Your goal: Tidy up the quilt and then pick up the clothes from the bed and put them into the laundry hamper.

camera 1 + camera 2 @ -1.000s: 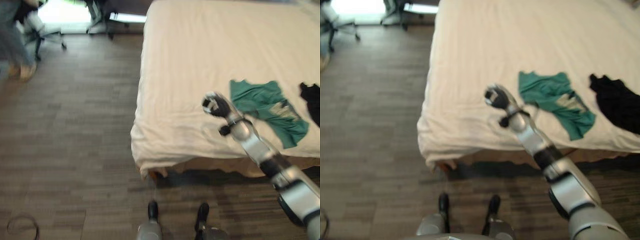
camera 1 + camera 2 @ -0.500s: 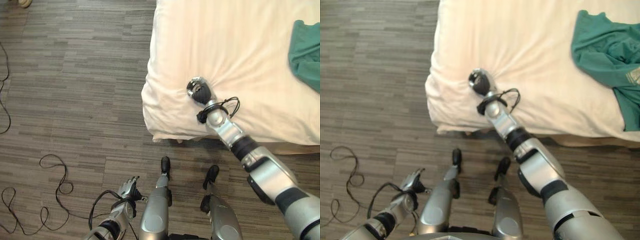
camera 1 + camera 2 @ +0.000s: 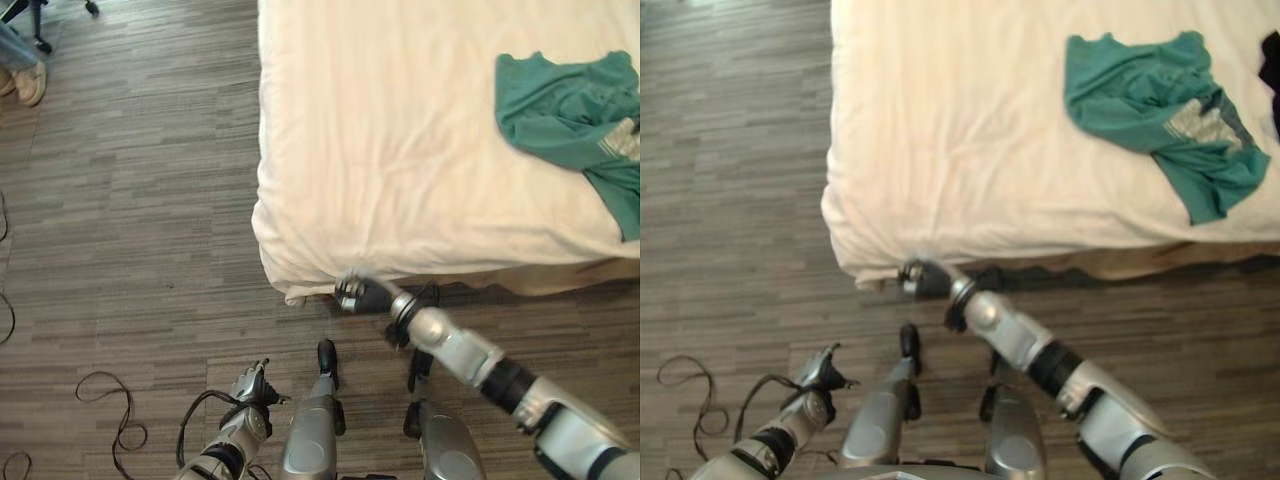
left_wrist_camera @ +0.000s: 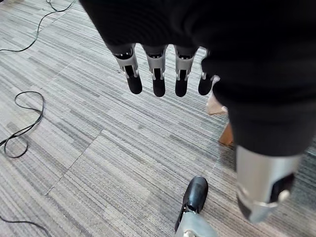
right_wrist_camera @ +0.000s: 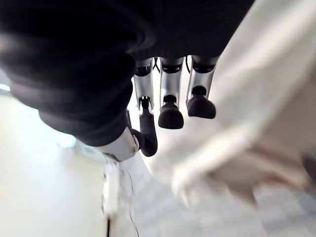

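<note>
The right hand (image 3: 352, 294) is held at the quilt (image 3: 400, 150) edge, fingers (image 5: 171, 114) nearly closed. The green shirt (image 3: 1150, 105) lies well beyond the fingertips, long axis slanting toward the bed's far side. The left hand (image 4: 163, 74) is kept low, fingers straight, apart.

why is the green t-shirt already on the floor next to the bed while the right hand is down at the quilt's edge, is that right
Not quite. The green t-shirt lies on top of the white quilt on the bed, not on the floor, as the right eye view shows. The right hand is indeed down at the quilt's lower edge near the corner.
</note>
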`<state>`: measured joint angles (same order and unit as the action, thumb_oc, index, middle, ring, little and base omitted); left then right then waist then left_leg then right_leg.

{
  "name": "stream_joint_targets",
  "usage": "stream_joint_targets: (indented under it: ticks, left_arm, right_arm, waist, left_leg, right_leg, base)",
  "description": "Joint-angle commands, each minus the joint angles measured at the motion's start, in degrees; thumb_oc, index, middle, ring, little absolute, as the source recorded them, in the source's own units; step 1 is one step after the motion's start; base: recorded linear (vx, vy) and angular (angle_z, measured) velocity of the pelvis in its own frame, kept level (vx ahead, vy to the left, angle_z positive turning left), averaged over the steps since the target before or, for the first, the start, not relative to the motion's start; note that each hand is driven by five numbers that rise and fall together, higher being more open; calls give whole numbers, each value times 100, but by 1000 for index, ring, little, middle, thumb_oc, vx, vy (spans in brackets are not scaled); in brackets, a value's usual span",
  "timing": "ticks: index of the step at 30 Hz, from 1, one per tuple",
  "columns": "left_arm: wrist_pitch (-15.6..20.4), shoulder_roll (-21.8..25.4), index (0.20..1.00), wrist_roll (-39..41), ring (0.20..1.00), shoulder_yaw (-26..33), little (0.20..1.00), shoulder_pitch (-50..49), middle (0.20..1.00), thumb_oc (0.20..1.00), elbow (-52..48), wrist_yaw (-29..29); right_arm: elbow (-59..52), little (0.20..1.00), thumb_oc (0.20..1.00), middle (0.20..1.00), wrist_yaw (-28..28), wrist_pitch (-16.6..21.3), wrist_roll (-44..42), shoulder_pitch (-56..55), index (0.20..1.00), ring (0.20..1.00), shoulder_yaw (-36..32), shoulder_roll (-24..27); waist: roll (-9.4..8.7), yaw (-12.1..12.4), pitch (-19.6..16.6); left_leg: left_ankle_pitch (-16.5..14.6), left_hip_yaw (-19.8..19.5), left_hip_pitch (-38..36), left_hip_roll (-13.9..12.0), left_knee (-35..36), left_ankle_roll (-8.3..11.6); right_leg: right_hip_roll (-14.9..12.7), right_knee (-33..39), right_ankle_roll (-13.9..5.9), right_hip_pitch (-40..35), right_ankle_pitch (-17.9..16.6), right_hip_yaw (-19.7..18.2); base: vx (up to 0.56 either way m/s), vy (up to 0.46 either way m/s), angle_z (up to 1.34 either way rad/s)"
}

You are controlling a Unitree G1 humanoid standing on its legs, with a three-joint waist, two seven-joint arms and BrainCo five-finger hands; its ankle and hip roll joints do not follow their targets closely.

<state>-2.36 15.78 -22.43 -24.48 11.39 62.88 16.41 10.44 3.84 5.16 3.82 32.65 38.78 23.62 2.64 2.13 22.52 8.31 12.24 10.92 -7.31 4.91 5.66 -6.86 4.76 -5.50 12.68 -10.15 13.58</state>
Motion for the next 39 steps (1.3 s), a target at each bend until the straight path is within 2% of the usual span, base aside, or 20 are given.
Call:
stream_joint_targets:
  ticks: [1, 5, 10, 17, 18, 19, 20, 22, 25, 26, 28, 29, 31, 32, 33, 34, 35, 37, 38, 39]
  left_arm:
    - [16, 18, 1000, 327, 1000, -250, 1000, 266, 1000, 1000, 71, 189]
    - [22, 23, 1000, 315, 1000, -262, 1000, 246, 1000, 1000, -5, 164]
    - [-51, 20, 1000, 57, 1000, -105, 1000, 82, 1000, 1000, 140, 33]
    - [-197, 141, 1000, -212, 1000, 268, 1000, -154, 1000, 1000, 761, -253]
    - [-201, 162, 1000, -156, 1000, 305, 1000, -147, 1000, 1000, 794, -249]
    - [-201, 164, 1000, -156, 1000, 306, 1000, -144, 1000, 1000, 795, -249]
    - [-181, 180, 1000, -91, 1000, 295, 1000, -117, 1000, 1000, 785, -247]
    - [-194, 210, 1000, 22, 1000, 260, 1000, -50, 1000, 1000, 789, -277]
    - [-215, 159, 1000, -154, 1000, 248, 1000, -118, 1000, 1000, 971, -418]
    - [-212, 160, 1000, -161, 1000, 252, 1000, -124, 1000, 1000, 975, -418]
    - [-202, 103, 1000, -379, 1000, 141, 1000, -159, 1000, 1000, 1049, -507]
    - [-165, 63, 1000, -437, 1000, 119, 1000, -189, 1000, 1000, 1003, -505]
    - [-139, 56, 1000, -346, 1000, 64, 1000, -136, 1000, 1000, 852, -434]
    - [-140, 64, 1000, -341, 1000, 60, 1000, -130, 1000, 1000, 850, -433]
    - [-129, 56, 1000, -199, 1000, 21, 1000, -61, 1000, 1000, 720, -238]
    - [-103, -1, 1000, -110, 1000, 26, 1000, 1, 1000, 1000, 669, -130]
    - [-34, -65, 1000, 30, 1000, 39, 1000, 42, 1000, 1000, 640, -19]
    - [-26, -131, 1000, 77, 1000, 42, 1000, 77, 1000, 1000, 641, 26]
    - [40, -260, 1000, 195, 1000, 0, 1000, 150, 1000, 1000, 646, 68]
    - [85, -300, 1000, 208, 1000, -57, 1000, 179, 1000, 1000, 615, 48]
  right_arm:
    - [1007, 200, 200, 200, 1576, 88, 301, 853, 200, 200, -809, -123]
    - [1879, 200, 200, 200, 1904, -198, 398, 821, 200, 200, -1188, 71]
    - [2965, 200, 200, 200, 2079, -422, 610, -718, 200, 200, -2093, 343]
    - [5186, 200, 200, 200, 1479, -731, 191, -3010, 200, 200, -3160, -212]
    - [5468, 341, 341, 341, 1398, -778, 130, -3036, 341, 341, -3161, -267]
    - [5471, 341, 341, 341, 1398, -777, 130, -3031, 341, 341, -3160, -268]
    - [5781, 1000, 1000, 1000, 1296, -831, 90, -3052, 1000, 1000, -3175, -292]
    - [6315, 1000, 1000, 1000, 1095, -932, 283, -3064, 1000, 1000, -2915, -383]
    - [6500, 1000, 1000, 1000, 965, -952, 463, -3126, 1000, 1000, -2719, -533]
    - [6500, 1000, 1000, 1000, 966, -950, 463, -3132, 1000, 1000, -2713, -535]
    - [6444, 1000, 1000, 1000, 911, -904, 456, -3117, 1000, 1000, -2605, -579]
    - [6279, 1000, 1000, 1000, 919, -867, 518, -3089, 1000, 1000, -2467, -576]
    - [6104, 1000, 1000, 1000, 942, -826, 499, -2977, 1000, 1000, -2274, -587]
    - [6101, 1000, 1000, 1000, 942, -829, 495, -2973, 1000, 1000, -2277, -594]
    - [5887, 1000, 1000, 1000, 987, -764, 262, -2775, 1000, 1000, -2172, -600]
    - [5782, 1000, 1000, 1000, 1016, -718, 172, -2675, 1000, 1000, -2111, -651]
    - [5728, 1000, 1000, 1000, 1024, -672, 143, -2581, 1000, 1000, -2004, -725]
    - [5720, 1000, 1000, 1000, 1041, -675, 142, -2521, 1000, 1000, -1957, -763]
    - [5758, 1000, 1000, 1000, 1021, -660, 226, -2447, 1000, 1000, -1803, -803]
    - [5743, 1000, 1000, 1000, 999, -637, 237, -2387, 1000, 1000, -1757, -789]
  waist:
    - [-197, -55, 217]
    - [-161, -98, 142]
    - [-203, -337, -69]
    - [-344, -925, -718]
    - [-345, -953, -723]
    - [-349, -945, -731]
    - [-338, -927, -712]
    - [-309, -829, -787]
    - [-384, -820, -989]
    - [-384, -814, -994]
    - [-386, -945, -1164]
    - [-404, -937, -1184]
    - [-557, -749, -1078]
    - [-541, -744, -1071]
    - [-741, -514, -944]
    - [-858, -393, -895]
    - [-878, -268, -886]
    - [-877, -209, -878]
    - [-841, -161, -893]
    - [-776, -138, -925]
  left_leg:
    - [-544, 29, -372, -194, -102, 227]
    - [-650, 89, -368, -165, -240, 175]
    - [-1036, 166, -465, -92, -678, 82]
    - [-1160, 452, -1397, 141, -121, -88]
    - [-1157, 564, -1530, 120, -57, -100]
    - [-1145, 574, -1518, 123, -52, -100]
    - [-1159, 734, -1641, 72, -32, -89]
    - [-1273, 1250, -1988, -92, -30, -23]
    - [-1333, 1719, -2174, -175, -219, -13]
    - [-1339, 1729, -2175, -187, -232, -5]
    - [-1228, 1909, -2207, -425, -734, 173]
    - [-691, 1908, -2070, -763, -1861, 387]
    - [34, 1227, -1419, -1256, -3575, 541]
    - [24, 1180, -1359, -1319, -3674, 582]
    - [-481, 120, -569, -678, -4619, 167]
    - [-711, -278, -146, -120, -4583, -112]
    - [-1034, -680, 68, 343, -4316, -163]
    - [-1152, -768, 145, 373, -4033, -210]
    - [-1348, -872, 146, 183, -2995, -204]
    - [-1176, -861, 97, 124, -2213, -162]
  right_leg:
    - [-459, -366, -522, -147, 858, -116]
    - [-474, -347, -516, -140, 834, -191]
    - [-571, -410, -523, -350, 911, -247]
    - [-655, -747, -706, -734, 944, -432]
    - [-640, -913, -716, -690, 941, -408]
    - [-639, -908, -713, -672, 928, -419]
    - [-677, -1081, -706, -615, 903, -174]
    - [-807, -1712, -580, -502, 1116, 1307]
    - [-763, -1807, -361, -534, 1277, 2132]
    - [-746, -1791, -351, -540, 1279, 2127]
    - [-296, -1377, -151, -679, 1447, 1770]
    - [88, -991, 47, -930, 1611, 1508]
    - [544, -556, 351, -1255, 1714, 1031]
    - [596, -529, 383, -1259, 1714, 1033]
    - [699, -341, 457, -1376, 1681, 369]
    - [621, -298, 406, -1389, 1566, -4]
    - [641, -231, 252, -1456, 1564, -394]
    - [587, -230, 195, -1505, 1559, -660]
    - [514, -66, 57, -1693, 1628, -992]
    - [500, -7, 7, -1785, 1654, -1088]
  base:
    - [-49, 24, -47]
    - [-17, 37, -21]
    - [71, 84, -6]
    - [136, 116, -8]
    - [109, 62, -20]
    - [28, 30, -43]
    - [19, -4, -71]
    - [117, -32, -101]
    - [176, -94, -179]
    - [208, -166, -140]
    - [323, -275, -83]
    - [461, -437, -54]
    - [315, -364, -172]
    - [222, -141, -251]
    - [135, 32, -187]
    - [289, 134, -188]
    - [228, 208, -260]
    - [275, 171, -274]
    - [418, 239, -133]
    - [618, 376, -137]
